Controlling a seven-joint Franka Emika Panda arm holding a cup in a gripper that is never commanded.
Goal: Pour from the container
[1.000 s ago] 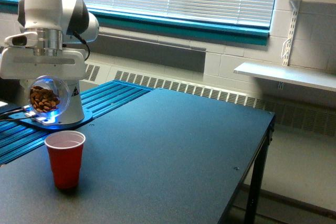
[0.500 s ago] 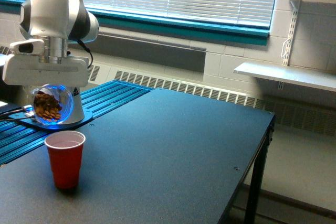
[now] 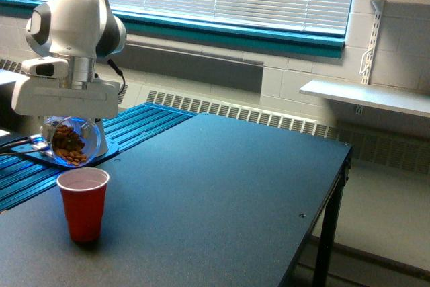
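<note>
The container, a clear rounded jar with a heap of brown, nut-like pieces inside, hangs directly beneath the gripper, whose jaws are clamped on it from above. The jar lies tipped over, its long axis close to level, and the brown load has slid to the lower side. Below the gripper and a shade to the exterior view's right stands the red cup, upright and open-mouthed on the dark table, with its rim almost meeting the jar's lower edge in the view. That vertical line from jar down to cup is what the pour depends on; which end of the jar is its mouth cannot be made out. Against the frame of a second ago, the white arm has carried the jar slightly rightward, nearer the cup, and the contents have shifted downward. The cup has not moved.
</note>
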